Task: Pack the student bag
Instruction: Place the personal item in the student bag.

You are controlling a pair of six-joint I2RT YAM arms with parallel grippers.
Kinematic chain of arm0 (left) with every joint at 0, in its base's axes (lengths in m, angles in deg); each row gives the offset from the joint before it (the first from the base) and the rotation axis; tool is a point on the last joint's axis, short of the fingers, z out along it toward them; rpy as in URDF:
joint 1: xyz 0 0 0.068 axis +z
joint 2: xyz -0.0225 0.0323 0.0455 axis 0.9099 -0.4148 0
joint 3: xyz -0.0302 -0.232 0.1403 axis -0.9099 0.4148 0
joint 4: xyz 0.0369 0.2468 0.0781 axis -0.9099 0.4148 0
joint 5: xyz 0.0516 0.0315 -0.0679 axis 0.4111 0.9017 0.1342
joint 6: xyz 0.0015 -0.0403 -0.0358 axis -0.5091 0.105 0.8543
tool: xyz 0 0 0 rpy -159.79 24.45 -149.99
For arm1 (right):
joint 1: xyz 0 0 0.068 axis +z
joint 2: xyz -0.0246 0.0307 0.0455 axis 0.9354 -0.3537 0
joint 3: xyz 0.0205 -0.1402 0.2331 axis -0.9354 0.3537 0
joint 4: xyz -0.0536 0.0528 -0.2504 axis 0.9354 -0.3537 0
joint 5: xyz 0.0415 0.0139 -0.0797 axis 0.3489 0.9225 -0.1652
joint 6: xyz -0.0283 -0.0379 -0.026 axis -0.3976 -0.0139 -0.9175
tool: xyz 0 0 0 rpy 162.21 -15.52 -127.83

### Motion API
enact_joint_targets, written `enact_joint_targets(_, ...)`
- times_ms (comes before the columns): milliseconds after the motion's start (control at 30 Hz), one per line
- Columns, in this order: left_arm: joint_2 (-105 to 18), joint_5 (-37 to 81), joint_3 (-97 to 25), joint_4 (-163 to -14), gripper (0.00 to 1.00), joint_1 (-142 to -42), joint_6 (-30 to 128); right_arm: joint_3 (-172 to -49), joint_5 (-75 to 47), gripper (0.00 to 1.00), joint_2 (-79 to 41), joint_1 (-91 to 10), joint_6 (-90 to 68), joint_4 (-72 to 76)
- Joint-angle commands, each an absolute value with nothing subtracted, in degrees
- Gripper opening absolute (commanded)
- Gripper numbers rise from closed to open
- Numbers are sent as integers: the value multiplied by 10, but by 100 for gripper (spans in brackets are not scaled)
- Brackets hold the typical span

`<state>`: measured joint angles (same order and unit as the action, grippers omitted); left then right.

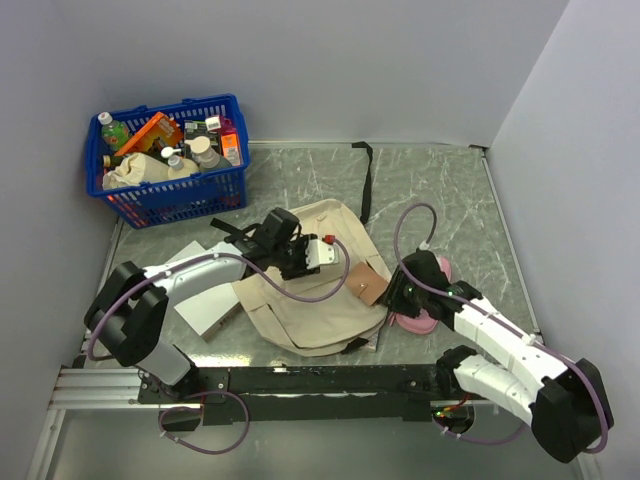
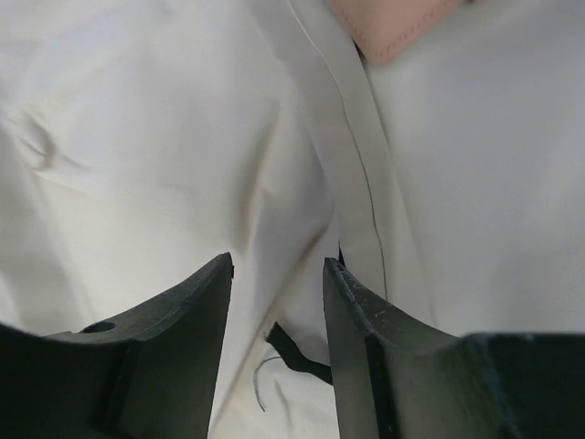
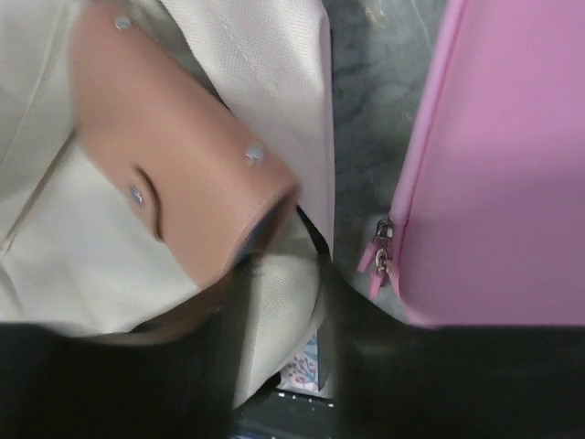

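Note:
The student bag [image 1: 310, 300], cream fabric with a brown leather case lying on it, lies flat in the middle of the table. My left gripper [image 1: 322, 254] hovers over its upper part. In the left wrist view that gripper [image 2: 279, 274] is open, with a loose fold of the bag's cloth [image 2: 164, 146] under the gap and nothing pinched. My right gripper [image 1: 397, 294] is at the bag's right edge. In the blurred right wrist view its jaws [image 3: 283, 306] stand apart, with a strip of the bag's cream edge [image 3: 279, 311] between them, beside the brown leather case.
A blue basket [image 1: 170, 195] full of bottles and packets stands at the back left. White books [image 1: 205, 300] lie left of the bag. A pink pouch [image 1: 428, 300] [image 3: 503, 165] lies just right of my right gripper. A black strap [image 1: 366, 180] trails behind the bag.

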<state>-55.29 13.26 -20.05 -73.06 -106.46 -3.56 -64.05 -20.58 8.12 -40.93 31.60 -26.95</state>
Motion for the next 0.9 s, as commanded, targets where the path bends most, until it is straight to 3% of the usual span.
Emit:
enact_joint_targets(0,-562,128,-188,-717,49,-1067,-43,-608,-182,72,134,-405,304,-263)
enact_joint_targets(100,-558,127,-178,-733,50,-1074,-52,-593,-175,92,162,-406,311,-234)
enact_joint_targets(133,-559,130,-177,-736,50,-1078,-54,-589,-175,93,167,-407,313,-228)
enact_joint_targets(500,-558,122,-158,-740,55,-1114,-65,-600,-156,91,197,-445,299,-191)
enact_joint_targets(667,-564,101,-147,-728,60,-1117,-71,-629,-161,87,209,-458,280,-223)
enact_joint_targets(867,-589,138,-135,-787,60,-1117,-71,-636,-170,87,215,-458,279,-253)
